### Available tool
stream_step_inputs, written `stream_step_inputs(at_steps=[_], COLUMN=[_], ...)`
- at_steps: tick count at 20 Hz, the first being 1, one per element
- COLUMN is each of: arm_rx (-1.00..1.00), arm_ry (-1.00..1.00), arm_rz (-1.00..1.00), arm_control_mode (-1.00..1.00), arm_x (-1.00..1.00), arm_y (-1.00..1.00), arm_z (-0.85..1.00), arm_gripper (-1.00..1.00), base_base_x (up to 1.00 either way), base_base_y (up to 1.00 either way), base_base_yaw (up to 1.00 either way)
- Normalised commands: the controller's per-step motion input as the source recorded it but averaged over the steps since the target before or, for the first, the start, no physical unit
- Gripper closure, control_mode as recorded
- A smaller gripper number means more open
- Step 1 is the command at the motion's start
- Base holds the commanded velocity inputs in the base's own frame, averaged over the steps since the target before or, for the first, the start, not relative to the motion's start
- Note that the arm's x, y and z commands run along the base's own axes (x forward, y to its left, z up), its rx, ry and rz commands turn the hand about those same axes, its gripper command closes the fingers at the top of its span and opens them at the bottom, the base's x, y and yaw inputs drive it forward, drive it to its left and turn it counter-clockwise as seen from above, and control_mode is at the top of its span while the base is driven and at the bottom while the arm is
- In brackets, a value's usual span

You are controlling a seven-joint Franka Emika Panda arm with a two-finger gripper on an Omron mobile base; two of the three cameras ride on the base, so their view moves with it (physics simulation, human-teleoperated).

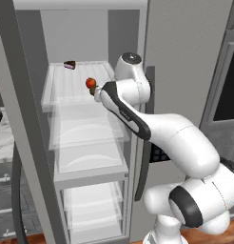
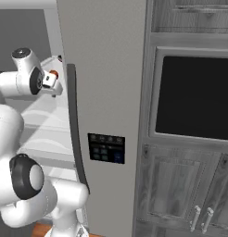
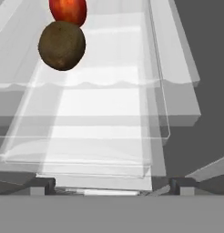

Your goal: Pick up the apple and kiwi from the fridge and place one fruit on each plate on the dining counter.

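A: What is seen at the far left?
B: The tall grey fridge (image 1: 185, 57) is seen with its door open. Clear shelves (image 1: 76, 88) are stacked inside it. A dark wedge of cake (image 1: 69, 65) is set at the back of the top shelf.

A: And where is the fruit kept?
B: On that same top shelf, nearer the front. The small round red apple (image 1: 91, 82) is placed there, and the small brown oval kiwi (image 3: 62, 44) is seen just beside it, closer to the hand. Whether they are touching cannot be told.

A: What is seen next, going right?
B: The white arm is stretched up to that shelf. The gripper (image 3: 113, 185) is held close to the kiwi. Its jaws are spread wide, and nothing is held between them.

A: And on the far right?
B: A long dark curved handle (image 2: 75, 125) and a dark button panel (image 2: 106, 147) are seen on the shut fridge door. Past it, a black oven window (image 2: 195, 97) is set in grey wooden cupboards (image 2: 180, 194).
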Motion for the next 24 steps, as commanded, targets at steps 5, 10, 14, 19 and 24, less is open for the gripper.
stream_step_inputs(at_steps=[5, 10, 14, 19, 24], arm_rx=[0.00, 0.00, 0.00, 0.00, 0.00], arm_ry=[-0.08, -0.08, 0.00, 0.00, 0.00], arm_rz=[0.00, 0.00, 0.00, 0.00, 0.00], arm_control_mode=[-1.00, -1.00, -1.00, -1.00, -1.00], arm_x=[0.65, 0.58, 0.55, 0.52, 0.45], arm_y=[0.24, 0.24, 0.21, 0.33, 0.21], arm_z=[0.04, 0.00, -0.01, -0.11, -0.11], arm_gripper=[-1.00, -1.00, -1.00, -1.00, -1.00], base_base_x=[0.00, 0.00, 0.00, 0.00, 0.00], base_base_y=[0.00, 0.00, 0.00, 0.00, 0.00], base_base_yaw=[0.00, 0.00, 0.00, 0.00, 0.00])
